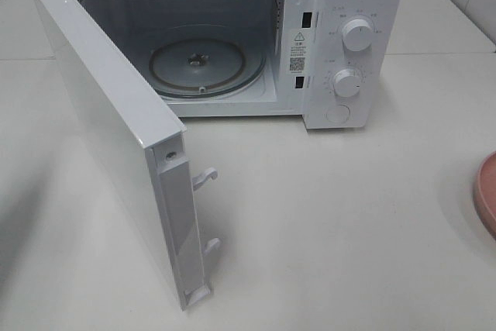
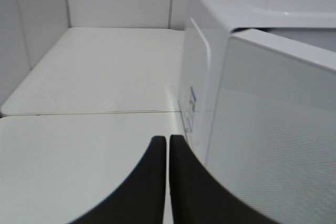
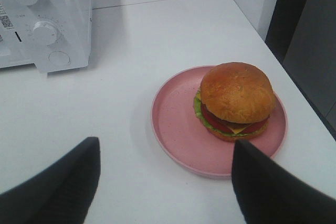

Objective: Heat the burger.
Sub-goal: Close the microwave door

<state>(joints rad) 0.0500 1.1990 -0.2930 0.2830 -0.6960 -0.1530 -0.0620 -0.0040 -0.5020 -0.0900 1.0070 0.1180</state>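
The burger [image 3: 236, 100], with a brown-orange bun and green lettuce, sits on a round pink plate [image 3: 173, 124] in the right wrist view. My right gripper [image 3: 165, 148] hangs open above the table on the near side of the plate, its fingers spread wide with nothing between them. In the high view only the plate's edge [image 1: 486, 191] shows at the right border, and the burger is out of frame there. The white microwave [image 1: 232, 36] stands at the back with its door [image 1: 116, 137] swung wide open. My left gripper [image 2: 167, 145] is shut and empty, close beside the microwave's left side [image 2: 252, 103].
Inside the microwave lies a glass turntable [image 1: 203, 67]. Two dials [image 1: 357, 34] and a round button are on its right panel. Door latch hooks [image 1: 206, 179] stick out toward the table middle. A tiled wall rises behind the counter [image 2: 94, 66]. The table's right edge [image 3: 310, 103] runs just past the plate.
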